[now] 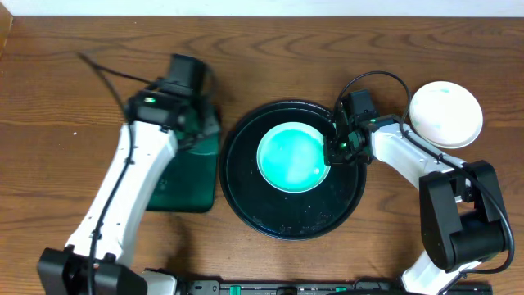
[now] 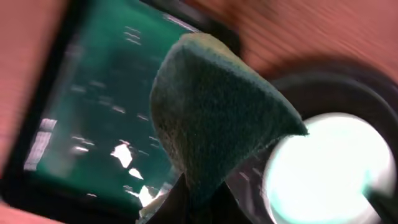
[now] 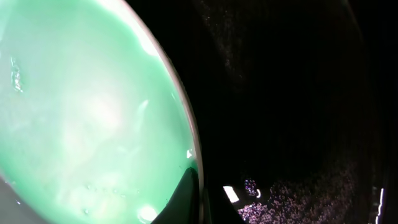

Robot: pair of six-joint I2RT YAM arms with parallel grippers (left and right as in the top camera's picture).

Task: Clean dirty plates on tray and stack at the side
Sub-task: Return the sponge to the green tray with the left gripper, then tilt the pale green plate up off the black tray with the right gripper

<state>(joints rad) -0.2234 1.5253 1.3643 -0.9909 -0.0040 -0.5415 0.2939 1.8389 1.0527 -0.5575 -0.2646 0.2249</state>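
Note:
A dirty plate [image 1: 291,156], smeared teal all over, lies on the round black tray [image 1: 246,192]. My right gripper [image 1: 334,149] is shut on the plate's right rim. In the right wrist view one finger lies over the green plate [image 3: 81,112] and the other under its edge, right gripper [image 3: 200,200], above the black tray [image 3: 298,93]. My left gripper [image 2: 202,208] is shut on a dark green sponge [image 2: 217,106], held over the green tray [image 2: 93,124] just left of the plate [image 2: 329,168]. Overhead, the left gripper [image 1: 203,123] is mostly hidden under its wrist.
A white plate [image 1: 444,115] sits on the wooden table to the right of the black tray. The rectangular dark green tray [image 1: 184,184] lies against the black tray's left side. Both arms reach in from the near edge.

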